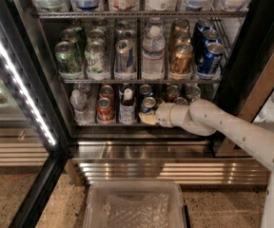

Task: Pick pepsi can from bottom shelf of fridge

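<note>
The pepsi can (pixel 148 103) stands at the front edge of the bottom shelf (pixel 92 124) of the fridge (pixel 248 51), right of a dark bottle (pixel 127 107). The gripper (pixel 146 118) sits at its base; whether it grips the can cannot be told.

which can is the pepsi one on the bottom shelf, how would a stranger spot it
Look in the black-framed fridge and go down to the bottom shelf, the lowest rack. The pepsi can stands near the middle, right of a dark bottle, with the gripper at its base. It is small and blue with a silver top, unlike the red can further left.
</note>
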`<action>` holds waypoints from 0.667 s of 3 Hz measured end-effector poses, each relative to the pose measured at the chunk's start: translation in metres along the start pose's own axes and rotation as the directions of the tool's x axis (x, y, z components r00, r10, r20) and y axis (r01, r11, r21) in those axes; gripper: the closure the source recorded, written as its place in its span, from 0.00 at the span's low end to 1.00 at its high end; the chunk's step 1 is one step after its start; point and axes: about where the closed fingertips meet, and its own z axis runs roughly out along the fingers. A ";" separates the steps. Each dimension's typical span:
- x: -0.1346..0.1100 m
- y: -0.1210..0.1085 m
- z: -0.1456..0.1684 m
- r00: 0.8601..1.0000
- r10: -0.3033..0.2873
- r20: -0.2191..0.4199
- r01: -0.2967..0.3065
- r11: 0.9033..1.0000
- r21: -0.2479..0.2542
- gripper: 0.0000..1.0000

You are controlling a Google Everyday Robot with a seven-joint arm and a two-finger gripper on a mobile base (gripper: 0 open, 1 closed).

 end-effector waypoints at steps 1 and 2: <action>0.001 -0.001 -0.002 1.000 0.000 0.000 0.000 1.000 0.000 0.87; -0.007 -0.001 -0.008 0.998 -0.038 0.044 0.035 0.998 0.049 1.00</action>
